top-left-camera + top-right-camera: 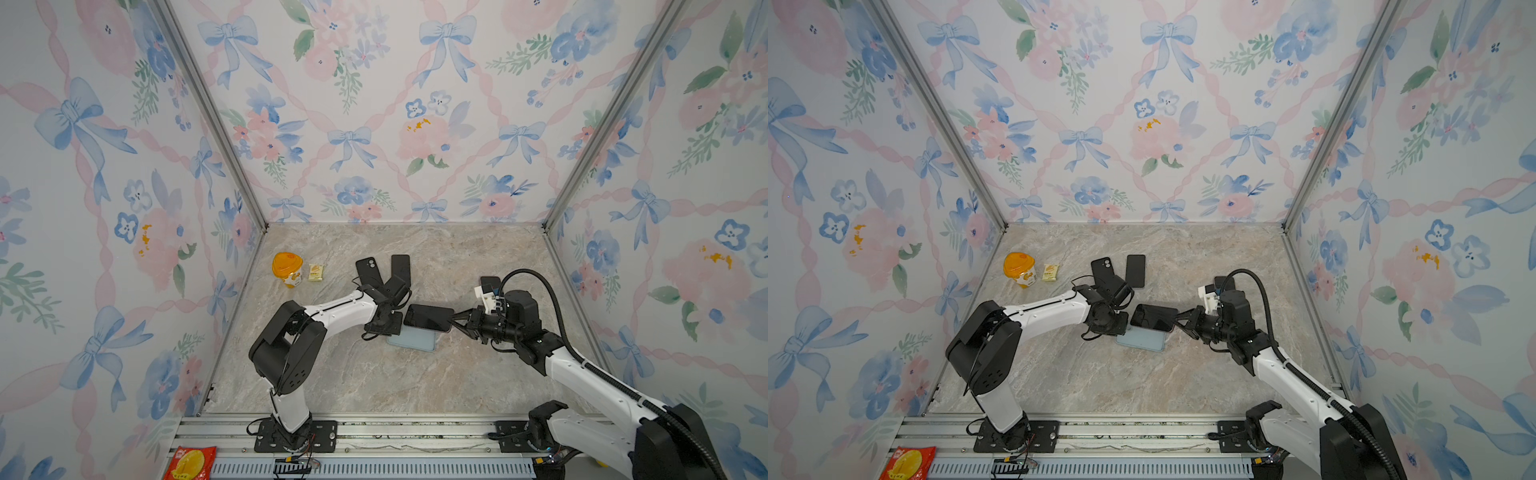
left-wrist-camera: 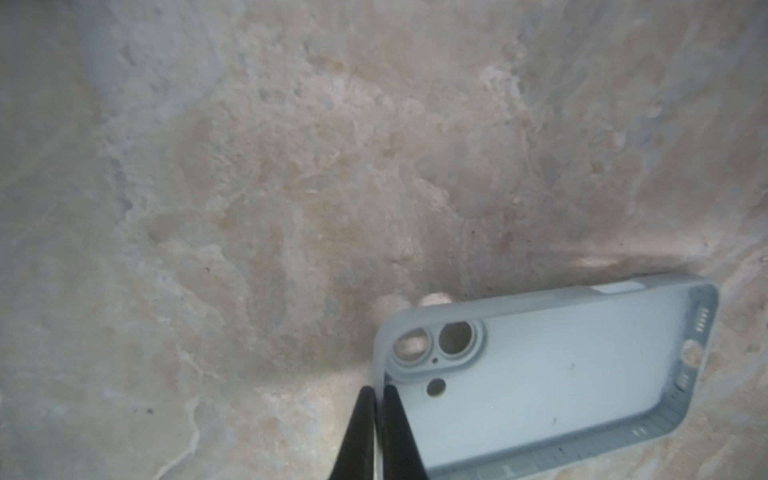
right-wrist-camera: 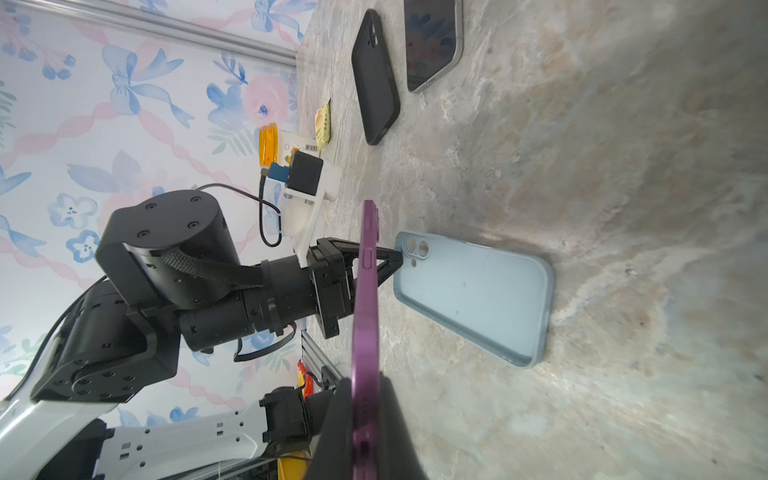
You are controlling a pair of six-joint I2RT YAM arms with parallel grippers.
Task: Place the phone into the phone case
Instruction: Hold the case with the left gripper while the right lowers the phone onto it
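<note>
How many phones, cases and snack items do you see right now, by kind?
Phones: 3, the purple phone in the right claw, a dark-screened phone at the back and another dark one behind the right arm.
Cases: 2, the light blue case pinched by the left claw, and a black case.
Snacks: 3, orange-lidded cup, yellow packet, red bag.
Total: 8.

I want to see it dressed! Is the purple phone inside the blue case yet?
Out. The blue case lies empty; the right fingers hold the purple phone clear of it.
</note>
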